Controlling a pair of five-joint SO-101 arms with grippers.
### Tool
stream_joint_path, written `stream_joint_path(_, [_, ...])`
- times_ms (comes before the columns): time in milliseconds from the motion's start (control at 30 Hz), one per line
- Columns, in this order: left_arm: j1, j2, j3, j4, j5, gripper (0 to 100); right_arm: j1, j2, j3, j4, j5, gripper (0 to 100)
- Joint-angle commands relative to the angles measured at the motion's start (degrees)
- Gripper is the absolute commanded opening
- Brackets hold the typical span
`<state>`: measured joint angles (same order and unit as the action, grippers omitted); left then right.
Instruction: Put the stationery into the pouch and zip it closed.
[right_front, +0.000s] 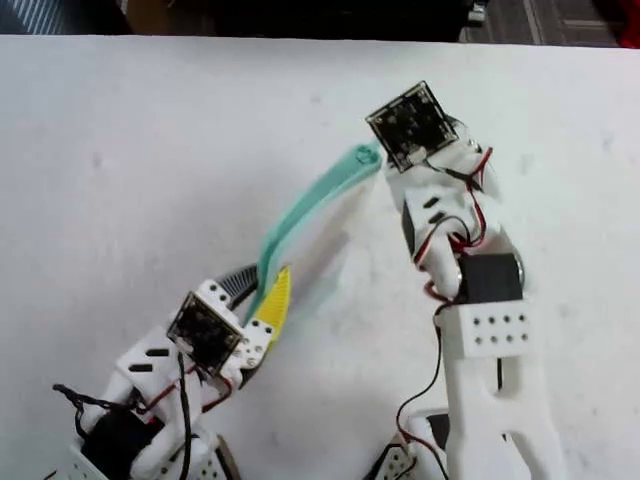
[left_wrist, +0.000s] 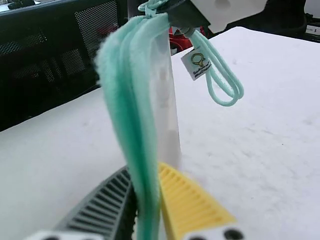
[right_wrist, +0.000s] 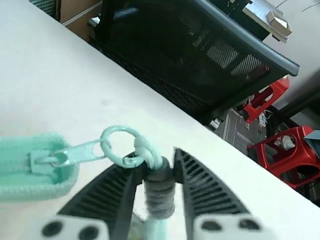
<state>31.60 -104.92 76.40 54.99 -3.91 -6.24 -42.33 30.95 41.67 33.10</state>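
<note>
The pouch (right_front: 305, 215), clear with a teal zip edge, is stretched between my two grippers with its zip edge up. My left gripper (right_front: 262, 285), one grey and one yellow finger, is shut on the pouch's near end (left_wrist: 142, 150). At the far end, the zip slider (right_wrist: 55, 159) carries a ring and a teal pull cord (left_wrist: 225, 85) with a small tag (left_wrist: 198, 64). My right gripper (right_wrist: 157, 162) is shut on the cord's grey knot (right_wrist: 160, 192), right beside the slider (right_front: 368, 154).
The white table (right_front: 130, 170) lies open to the left and far side. A black mesh rack (right_wrist: 190, 65) stands beyond the table's edge. The right arm's body (right_front: 480, 330) stretches along the right side of the table.
</note>
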Motion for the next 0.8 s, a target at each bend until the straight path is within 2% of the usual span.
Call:
stream_joint_path(0, [-0.84, -0.04, -1.93, 0.97, -0.44, 2, -4.18, -7.43, -3.16, 9.63, -0.44, 33.4])
stream_joint_path(67, [-0.84, -0.04, -1.93, 0.97, -0.44, 2, -8.57, -12.18, -3.43, 14.55, -0.53, 42.9])
stream_joint_path(100, [-0.84, -0.04, -1.93, 1.05, -0.44, 2, -10.77, -14.55, -4.48, 17.45, -0.62, 43.1])
stream_joint_path(267, [-0.84, -0.04, -1.93, 1.14, -0.44, 2, -23.60, -22.29, -19.60, 34.86, -0.26, 33.4])
stream_joint_path(400, [-0.75, -0.04, -1.93, 1.32, -0.35, 2, -33.19, -16.92, -34.46, 43.91, -3.69, 24.0])
stream_joint_path(500, [-0.75, -0.04, -1.93, 1.41, -0.35, 2, -33.36, -9.19, -42.55, 46.37, -14.95, 15.6])
stream_joint_path(567, [-0.75, -0.04, -1.93, 1.41, -0.35, 2, -32.48, -4.53, -46.07, 46.64, -20.57, 13.4])
stream_joint_path(667, [-0.75, -0.04, -1.93, 1.49, -0.35, 2, -30.46, 0.84, -49.05, 46.64, -26.37, 17.3])
stream_joint_path(767, [-0.75, -0.04, -1.93, 1.49, -0.35, 2, -28.97, 4.88, -49.85, 46.55, -32.79, 25.5])
